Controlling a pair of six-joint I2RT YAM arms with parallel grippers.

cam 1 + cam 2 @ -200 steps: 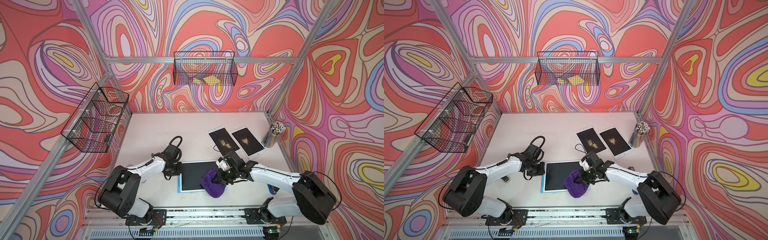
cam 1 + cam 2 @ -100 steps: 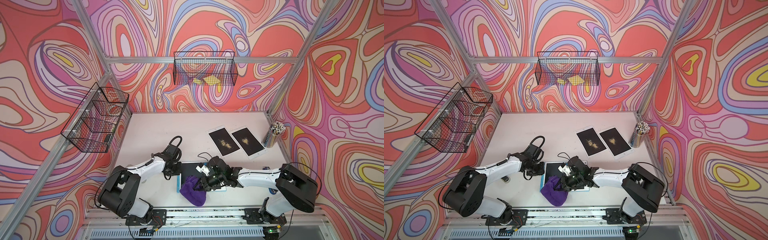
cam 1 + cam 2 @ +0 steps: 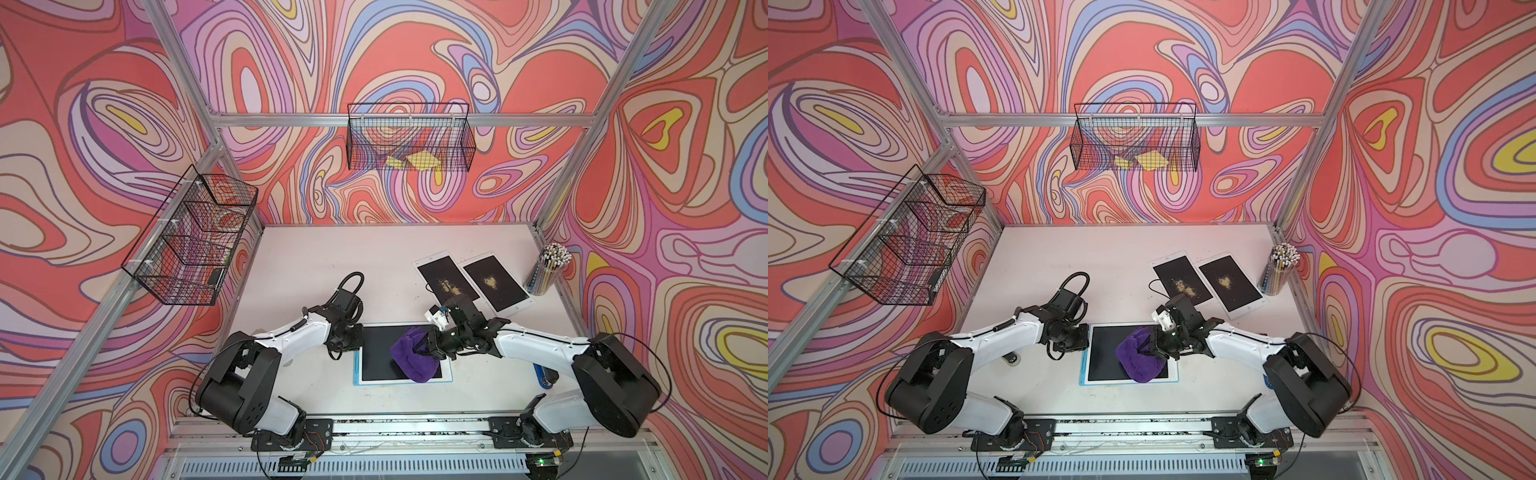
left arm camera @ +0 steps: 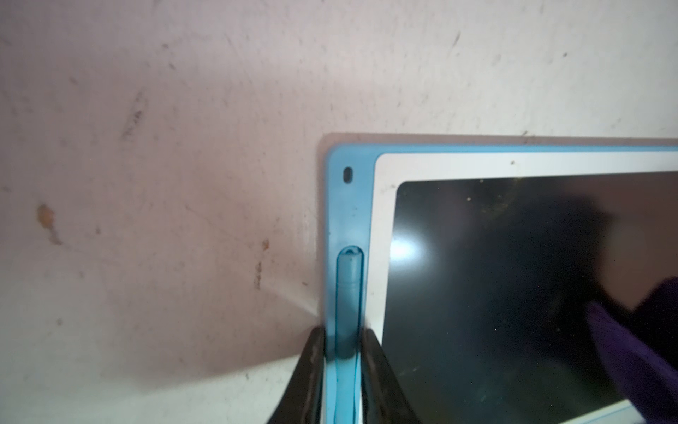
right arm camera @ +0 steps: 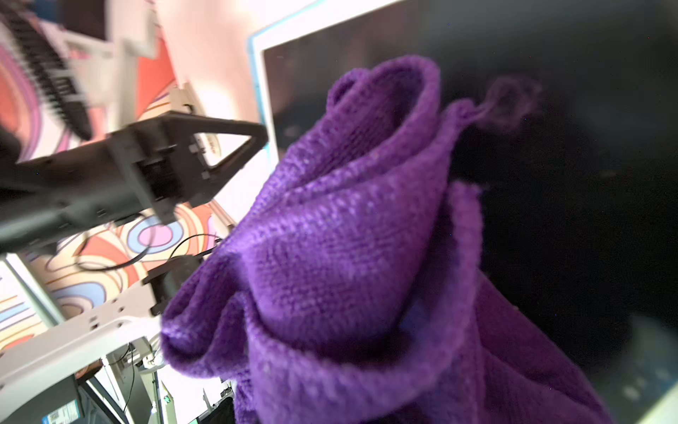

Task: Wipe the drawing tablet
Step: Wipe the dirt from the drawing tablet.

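- The drawing tablet (image 3: 380,353) is lying flat on the table (image 3: 311,270) near its front edge, between the two arms, with its dark screen facing up.
- The left gripper (image 4: 343,367) is clamping the tablet's blue edge strip. One finger (image 4: 312,370) is sitting on the table side, and the other is resting against the white frame.
- A blue pen (image 4: 348,290) is sitting in its slot in that strip, between the fingers.
- The right gripper (image 3: 430,351) is pinching a bunched purple cloth (image 3: 413,361) at its far right side, jaws closed on the fabric.
- The cloth is resting on the right part of the screen and reaching the near frame. The left part of the screen is showing bare.
- Two more tablets (image 3: 446,280) (image 3: 496,284), each carrying yellowish crumbs, are lying side by side towards the far right.
- A cup of pencils (image 3: 548,270) is standing just beside them.
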